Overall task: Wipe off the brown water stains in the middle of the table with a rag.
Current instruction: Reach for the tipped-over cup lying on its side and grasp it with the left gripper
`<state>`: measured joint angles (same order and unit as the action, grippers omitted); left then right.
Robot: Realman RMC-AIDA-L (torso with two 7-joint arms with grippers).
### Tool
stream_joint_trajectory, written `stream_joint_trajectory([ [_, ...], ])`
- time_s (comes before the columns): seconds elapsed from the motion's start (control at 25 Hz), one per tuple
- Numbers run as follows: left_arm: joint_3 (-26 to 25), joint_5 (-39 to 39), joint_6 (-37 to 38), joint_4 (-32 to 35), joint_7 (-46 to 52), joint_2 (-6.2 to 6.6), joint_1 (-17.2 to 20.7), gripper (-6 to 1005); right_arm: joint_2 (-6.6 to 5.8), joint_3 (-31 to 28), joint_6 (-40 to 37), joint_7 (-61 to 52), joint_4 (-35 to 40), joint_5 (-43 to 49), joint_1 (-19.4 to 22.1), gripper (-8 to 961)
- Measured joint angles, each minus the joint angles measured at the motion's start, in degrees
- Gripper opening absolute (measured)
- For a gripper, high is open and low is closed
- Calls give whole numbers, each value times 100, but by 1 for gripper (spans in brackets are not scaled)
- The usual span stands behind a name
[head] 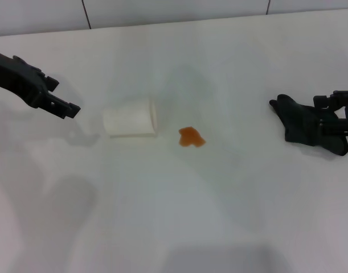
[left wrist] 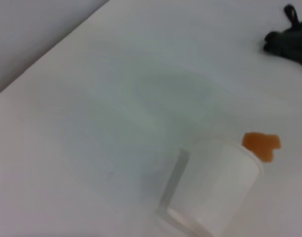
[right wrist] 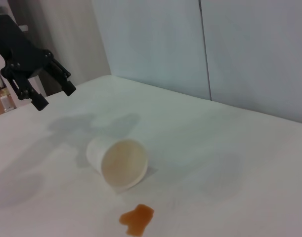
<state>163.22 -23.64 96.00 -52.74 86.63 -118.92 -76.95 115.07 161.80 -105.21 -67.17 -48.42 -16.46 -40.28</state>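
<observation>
The right gripper (head: 327, 122), partly cut off by the frame edge, rests against the rag (head: 296, 119); its grasp is unclear. The left gripper (head: 64, 106) hovers with fingers parted beside the tipped cup (head: 131, 117), the brown water stains (head: 191, 137) lying uncovered on the table (head: 162, 216).

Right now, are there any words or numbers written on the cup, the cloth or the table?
None: no words, numbers or signs show in any view.
The cup, lying on its side, is plain.
The rag is plain dark cloth.
The table is bare white.

Bright even light, soft shadows, blurred left wrist view.
</observation>
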Motion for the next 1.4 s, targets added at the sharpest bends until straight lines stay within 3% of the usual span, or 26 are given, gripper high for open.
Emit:
stream_joint_trajectory([
  [0.88, -9, -107, -1474, 1684, -834, -19, -232, 869, 6, -9, 39, -41, 9, 2, 2, 651],
  [1.4, -9, -455, -1548, 2036, -889, -35, -312, 869, 4, -9, 56, -50, 9, -7, 2, 652],
])
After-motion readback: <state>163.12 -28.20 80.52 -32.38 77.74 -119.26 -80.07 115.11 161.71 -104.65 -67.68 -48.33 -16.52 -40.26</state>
